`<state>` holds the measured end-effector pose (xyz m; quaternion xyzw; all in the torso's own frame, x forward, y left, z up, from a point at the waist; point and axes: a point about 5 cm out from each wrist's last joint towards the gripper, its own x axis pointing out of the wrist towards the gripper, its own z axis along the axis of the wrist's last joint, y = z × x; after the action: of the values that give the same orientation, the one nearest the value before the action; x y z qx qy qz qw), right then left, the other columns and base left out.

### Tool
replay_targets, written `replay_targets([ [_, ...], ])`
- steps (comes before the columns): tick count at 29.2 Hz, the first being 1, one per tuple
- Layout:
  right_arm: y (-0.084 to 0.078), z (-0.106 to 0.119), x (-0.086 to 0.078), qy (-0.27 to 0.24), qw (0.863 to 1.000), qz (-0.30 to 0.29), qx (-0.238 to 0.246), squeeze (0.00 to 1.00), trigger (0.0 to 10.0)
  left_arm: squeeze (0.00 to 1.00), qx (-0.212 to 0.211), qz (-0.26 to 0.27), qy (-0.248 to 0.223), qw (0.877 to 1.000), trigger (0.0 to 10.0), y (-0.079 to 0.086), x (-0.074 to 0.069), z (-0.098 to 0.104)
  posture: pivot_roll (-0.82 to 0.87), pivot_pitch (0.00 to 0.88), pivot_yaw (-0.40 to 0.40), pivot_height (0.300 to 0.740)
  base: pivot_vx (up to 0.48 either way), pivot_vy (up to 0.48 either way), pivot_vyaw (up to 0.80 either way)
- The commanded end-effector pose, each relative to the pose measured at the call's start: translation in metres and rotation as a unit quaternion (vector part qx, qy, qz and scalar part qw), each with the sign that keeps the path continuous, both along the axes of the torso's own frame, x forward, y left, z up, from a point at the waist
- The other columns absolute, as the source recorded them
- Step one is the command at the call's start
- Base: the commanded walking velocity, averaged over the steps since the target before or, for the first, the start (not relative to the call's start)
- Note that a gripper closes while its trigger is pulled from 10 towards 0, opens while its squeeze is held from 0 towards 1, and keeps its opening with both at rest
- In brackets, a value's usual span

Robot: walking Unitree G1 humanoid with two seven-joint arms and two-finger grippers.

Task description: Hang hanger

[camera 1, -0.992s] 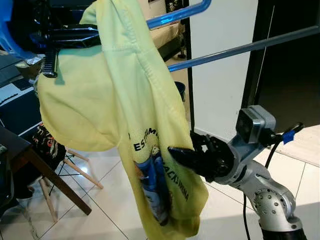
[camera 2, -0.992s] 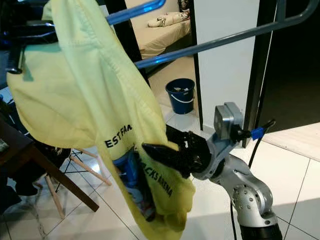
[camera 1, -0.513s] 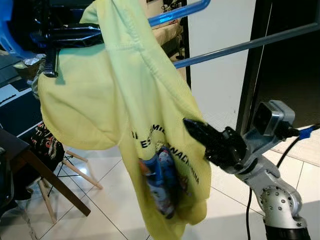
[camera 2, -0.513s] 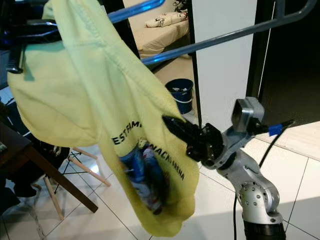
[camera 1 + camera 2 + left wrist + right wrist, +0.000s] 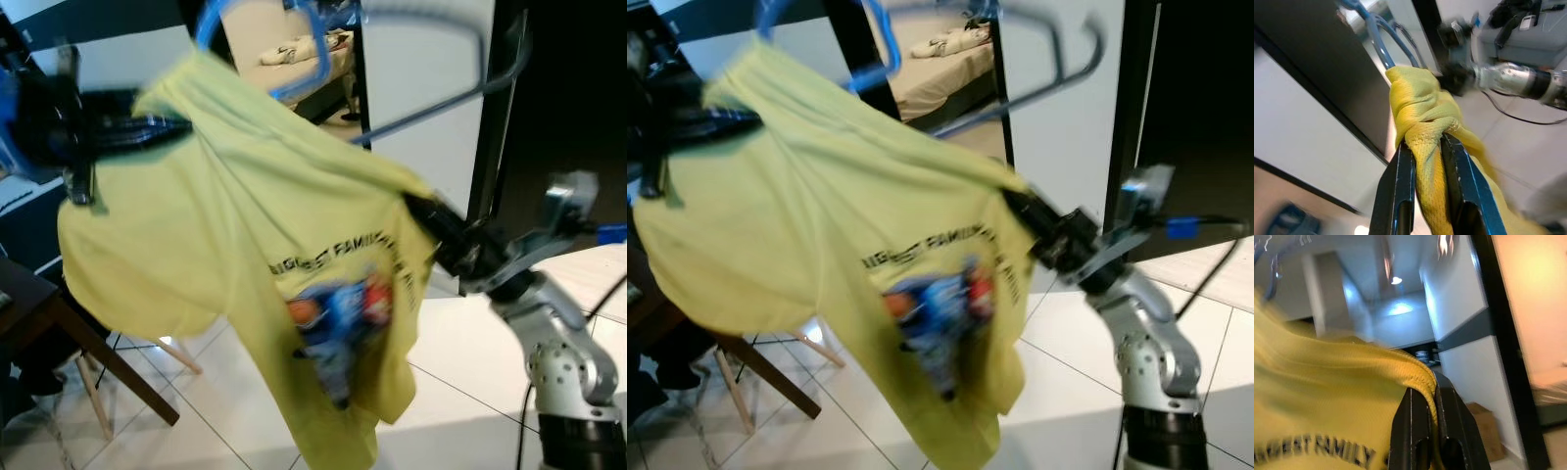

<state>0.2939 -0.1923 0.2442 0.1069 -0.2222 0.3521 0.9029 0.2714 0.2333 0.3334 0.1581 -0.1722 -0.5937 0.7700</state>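
A yellow printed shirt [image 5: 245,245] hangs on a blue hanger whose hook [image 5: 312,44] sticks up above it, blurred. At the upper left my left gripper [image 5: 167,125] is shut on the bunched shoulder of the shirt, with the fabric squeezed between its fingers [image 5: 1400,186]. At the right, my right gripper [image 5: 423,211] is shut on the shirt's side edge and holds it out, so the cloth is spread wide. In the right wrist view the cloth runs between the fingers [image 5: 1413,426]. The hanger's grey-blue arm [image 5: 441,93] slants behind the shirt.
A dark table [image 5: 39,304] and a chair with wooden legs [image 5: 147,377] stand low on the left. Behind the shirt a doorway opens onto a bed [image 5: 294,54]. A dark door frame [image 5: 490,127] rises at the right over a white tiled floor [image 5: 460,392].
My right gripper has moved sideways and closed on the shirt's side edge, pulling it to the right. The shirt has spread out and the hanger has tilted. The picture is blurred.
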Motion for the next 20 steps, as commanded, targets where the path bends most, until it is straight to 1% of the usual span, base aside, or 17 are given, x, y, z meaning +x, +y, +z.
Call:
replay_targets([
  [1,0.001,-0.003,0.004,0.006,1.000,-0.026,-0.002,0.00,0.0,0.00,0.004,-0.005,0.019,1.000,10.0,0.000,-0.004,-0.012,-0.04,0.000,0.191,0.740,0.000,0.000,0.00],
  [2,0.001,-0.003,0.004,0.006,1.000,-0.026,-0.002,0.00,0.0,0.00,0.004,-0.005,0.019,1.000,10.0,0.000,-0.004,-0.012,-0.04,0.000,0.191,0.740,0.000,0.000,0.00],
  [4,0.003,-0.003,0.006,0.006,0.999,-0.031,-0.006,0.00,0.0,0.00,0.011,-0.002,0.044,0.999,10.0,0.000,-0.003,-0.027,-0.04,0.000,0.190,0.740,0.000,0.000,0.00],
  [7,0.004,-0.003,0.006,0.007,0.999,-0.031,-0.006,0.00,0.0,0.00,0.012,-0.001,0.054,0.998,10.0,0.001,-0.003,-0.033,-0.04,0.000,0.190,0.740,0.000,0.000,0.00],
  [8,0.006,-0.005,0.006,0.009,1.000,-0.027,-0.011,0.00,0.0,0.00,0.016,0.015,0.066,0.998,10.0,0.003,-0.002,-0.043,-0.04,0.000,0.188,0.740,0.000,0.000,0.00],
  [10,0.007,-0.006,0.006,0.009,1.000,-0.024,-0.015,0.00,0.0,0.00,0.018,0.022,0.066,0.997,10.0,0.004,-0.001,-0.045,-0.04,0.000,0.185,0.740,0.000,0.000,0.00],
  [15,0.007,-0.007,0.007,0.008,0.999,-0.026,-0.019,0.00,0.0,0.00,0.023,0.032,0.063,0.997,10.0,0.006,-0.003,-0.044,-0.04,0.000,0.185,0.740,0.000,0.000,0.00],
  [16,0.006,-0.008,0.008,0.008,0.999,-0.026,-0.025,0.00,0.0,0.00,0.037,0.049,0.046,0.997,10.0,0.012,-0.006,-0.036,-0.04,0.000,0.178,0.740,0.000,0.000,0.00],
  [19,0.006,-0.008,0.007,0.008,0.999,-0.024,-0.027,0.00,0.0,0.00,0.042,0.055,0.038,0.997,10.0,0.014,-0.006,-0.033,-0.04,0.000,0.178,0.740,0.000,0.000,0.00],
  [20,0.006,-0.009,0.007,0.008,0.999,-0.021,-0.030,0.00,0.0,0.00,0.050,0.063,0.025,0.996,10.0,0.018,-0.008,-0.025,-0.04,0.000,0.175,0.740,0.000,0.000,0.00],
])
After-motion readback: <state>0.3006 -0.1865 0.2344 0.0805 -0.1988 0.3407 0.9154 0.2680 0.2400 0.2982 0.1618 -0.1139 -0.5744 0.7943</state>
